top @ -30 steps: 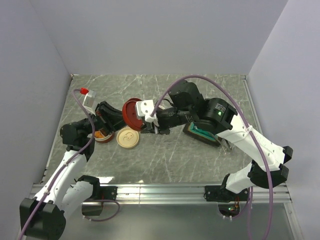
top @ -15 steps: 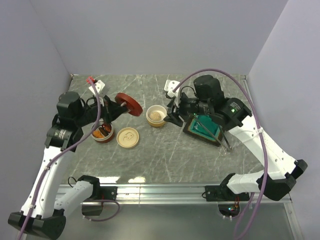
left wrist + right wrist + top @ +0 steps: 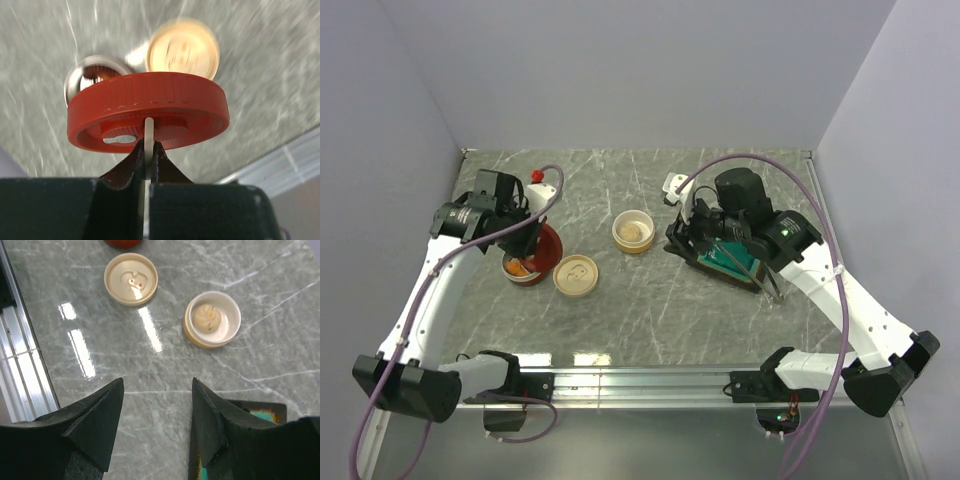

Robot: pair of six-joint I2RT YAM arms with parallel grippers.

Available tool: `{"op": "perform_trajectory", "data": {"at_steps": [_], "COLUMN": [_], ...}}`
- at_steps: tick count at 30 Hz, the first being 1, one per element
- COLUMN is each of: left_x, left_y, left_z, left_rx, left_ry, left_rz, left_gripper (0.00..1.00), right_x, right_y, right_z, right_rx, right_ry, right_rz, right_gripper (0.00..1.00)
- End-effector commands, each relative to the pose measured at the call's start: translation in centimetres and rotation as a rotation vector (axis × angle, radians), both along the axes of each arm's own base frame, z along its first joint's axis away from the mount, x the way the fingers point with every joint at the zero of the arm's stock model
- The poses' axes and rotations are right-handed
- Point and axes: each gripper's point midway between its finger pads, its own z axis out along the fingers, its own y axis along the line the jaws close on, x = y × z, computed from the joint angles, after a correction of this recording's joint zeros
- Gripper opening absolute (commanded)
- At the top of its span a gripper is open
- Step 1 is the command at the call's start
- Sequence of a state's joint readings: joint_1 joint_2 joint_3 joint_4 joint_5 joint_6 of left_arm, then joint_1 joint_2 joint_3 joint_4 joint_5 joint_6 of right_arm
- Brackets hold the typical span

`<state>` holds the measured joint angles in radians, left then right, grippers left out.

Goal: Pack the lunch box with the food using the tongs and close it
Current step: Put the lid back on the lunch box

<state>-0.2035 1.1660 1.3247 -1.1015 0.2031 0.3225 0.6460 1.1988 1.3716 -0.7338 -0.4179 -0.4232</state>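
Left hand [image 3: 148, 146] is pinching the red lid [image 3: 150, 100] above its pot [image 3: 520, 270], seemingly for capping; right hand [image 3: 157, 407] is hovering open.

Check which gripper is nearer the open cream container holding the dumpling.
Right. The right gripper is open just right of the cream container; the left gripper, shut on the red lid, sits farther off to its left by the red pot.
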Motion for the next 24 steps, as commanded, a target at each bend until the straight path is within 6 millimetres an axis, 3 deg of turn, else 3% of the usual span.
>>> {"op": "perform_trajectory", "data": {"at_steps": [1,12,24], "left_x": [-1.6,-1.1,2.2], "left_y": [2.5,6.4,9.2], "left_z": [-1.3,-5.3,-7.1], "left_rx": [0.137,0.383,0.569], "left_ry": [0.102,0.247,0.215], "left_rz": [0.034,0.09,0.149], "left_gripper": [0.03,0.02,0.02], "right_x": [0.0,-0.4,-0.6], "right_y": [-0.3,-0.4,-0.8], "right_z": [1.1,-0.4,-1.3], "right_rx": [0.041,0.031,0.018], "right_ry": [-0.03,0.005,0.005], "right_rz": [-0.019,-0.015,-0.024], "right_gripper": [0.64,0.63,0.63]}}
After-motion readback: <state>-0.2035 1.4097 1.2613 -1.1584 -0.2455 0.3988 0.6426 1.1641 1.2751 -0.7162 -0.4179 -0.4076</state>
